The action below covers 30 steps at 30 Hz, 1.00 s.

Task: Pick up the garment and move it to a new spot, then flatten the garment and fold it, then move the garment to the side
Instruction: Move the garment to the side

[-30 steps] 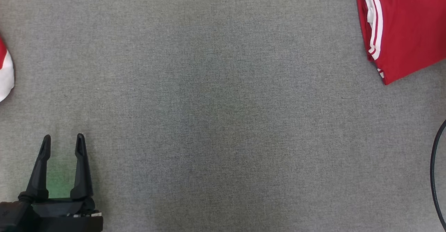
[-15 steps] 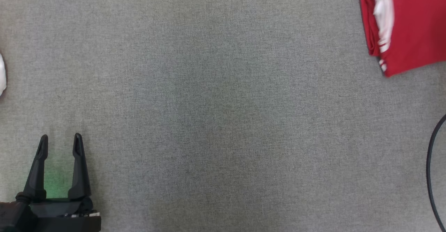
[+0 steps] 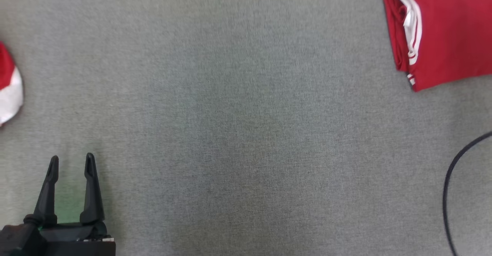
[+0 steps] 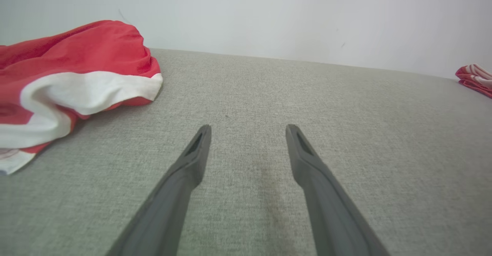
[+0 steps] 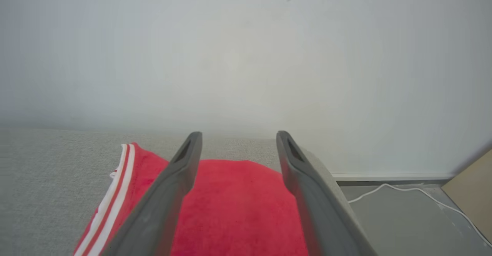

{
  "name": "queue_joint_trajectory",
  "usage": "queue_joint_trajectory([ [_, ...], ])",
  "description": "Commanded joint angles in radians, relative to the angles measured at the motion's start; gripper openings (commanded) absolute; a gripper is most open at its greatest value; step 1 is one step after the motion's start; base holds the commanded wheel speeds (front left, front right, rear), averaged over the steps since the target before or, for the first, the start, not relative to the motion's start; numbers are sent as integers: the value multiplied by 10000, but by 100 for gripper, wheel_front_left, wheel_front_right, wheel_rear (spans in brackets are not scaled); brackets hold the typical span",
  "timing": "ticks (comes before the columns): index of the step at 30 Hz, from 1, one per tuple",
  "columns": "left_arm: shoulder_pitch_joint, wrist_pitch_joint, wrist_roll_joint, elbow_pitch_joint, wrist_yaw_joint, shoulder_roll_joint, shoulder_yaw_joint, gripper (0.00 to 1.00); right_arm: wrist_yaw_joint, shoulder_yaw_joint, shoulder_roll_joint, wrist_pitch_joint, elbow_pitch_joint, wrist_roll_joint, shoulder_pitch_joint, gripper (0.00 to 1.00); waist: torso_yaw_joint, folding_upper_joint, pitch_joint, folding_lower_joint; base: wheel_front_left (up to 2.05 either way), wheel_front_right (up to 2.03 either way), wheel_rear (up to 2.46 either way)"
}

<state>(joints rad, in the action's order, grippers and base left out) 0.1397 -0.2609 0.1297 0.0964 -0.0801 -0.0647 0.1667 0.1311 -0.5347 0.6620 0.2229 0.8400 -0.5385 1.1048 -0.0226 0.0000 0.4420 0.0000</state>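
Where the garment [image 3: 446,33] lies at the worktop's [image 3: 246,133] right edge, the right claw [image 5: 238,133] hangs spread. The left claw [image 3: 72,157] is spread too.

folded garment [image 3: 449,29] cropped top-right, cable [image 3: 444,194] cropped right

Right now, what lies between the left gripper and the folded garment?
Only bare grey surface, from left gripper to folded garment, in the head view.
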Motion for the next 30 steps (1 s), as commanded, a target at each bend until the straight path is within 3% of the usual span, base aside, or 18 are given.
queue_joint_trajectory([
  [1, -158, -44, 78, -61, 23, 24, 5, 100, -6, 17, -57, 109, -131, -144, -275, 100, 121, 0, -384, 0, 0, 0, 0],
  [3, -411, -44, 233, -366, 111, 99, -212, 100, -6, 421, -482, 393, -1024, -533, -1715, 100, 431, 0, -1249, 0, 0, 0, 0],
  [11, -796, -44, 335, -677, 203, 132, -410, 100, -6, 1287, -1515, 427, -2182, -35, -3814, 100, 520, 0, -2416, 0, 0, 0, 0],
  [30, -1285, -44, 492, -1158, 466, 137, -677, 100, -6, 2187, -3348, 431, -4224, 708, -7072, 100, 744, 0, -3819, 0, 0, 0, 0],
])
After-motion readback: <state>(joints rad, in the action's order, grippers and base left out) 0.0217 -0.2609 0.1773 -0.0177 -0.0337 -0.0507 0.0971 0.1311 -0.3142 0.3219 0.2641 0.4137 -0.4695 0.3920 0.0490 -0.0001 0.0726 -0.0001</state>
